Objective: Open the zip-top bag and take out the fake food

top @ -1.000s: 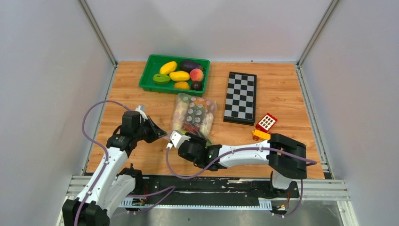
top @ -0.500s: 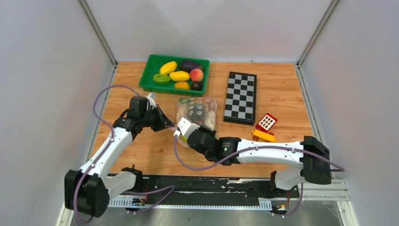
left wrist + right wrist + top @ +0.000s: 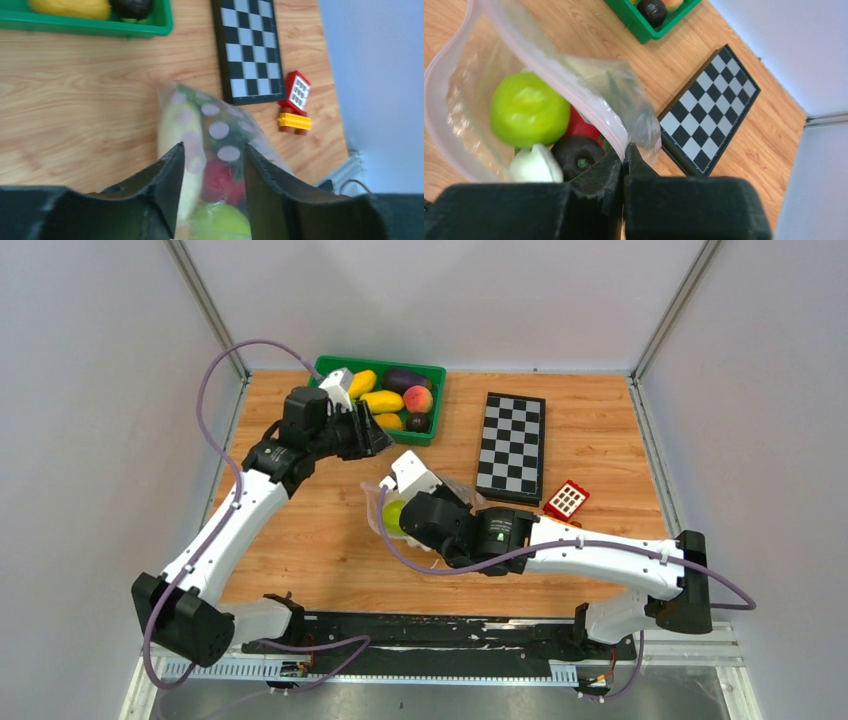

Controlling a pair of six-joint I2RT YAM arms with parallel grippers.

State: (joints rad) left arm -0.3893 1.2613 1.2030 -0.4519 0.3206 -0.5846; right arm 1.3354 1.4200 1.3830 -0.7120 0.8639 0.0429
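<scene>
The zip-top bag (image 3: pixel 378 505) hangs at mid-table with its pink-edged mouth open. My right gripper (image 3: pixel 398 495) is shut on the pink zip strip (image 3: pixel 589 107), jaws pressed together (image 3: pixel 624 150). Inside the bag (image 3: pixel 469 90) I see fake food: a green pear (image 3: pixel 529 110), a red apple (image 3: pixel 580 127), a white mushroom (image 3: pixel 535 166) and a dark round piece (image 3: pixel 576 156). My left gripper (image 3: pixel 378 438) is raised near the green tray, open and holding nothing. In the left wrist view the dotted bag (image 3: pixel 220 135) shows below, between the spread jaws (image 3: pixel 214 155).
A green tray (image 3: pixel 322 370) with yellow fruits, an eggplant and a peach stands at the back left. A chessboard (image 3: pixel 511 447) lies at the right of the bag. A red-yellow toy car (image 3: pixel 562 508) sits by the board's near corner.
My left gripper let go, opened and swung back toward the tray. My right gripper shut on the bag's zip edge and lifted it; the mouth now gapes.
</scene>
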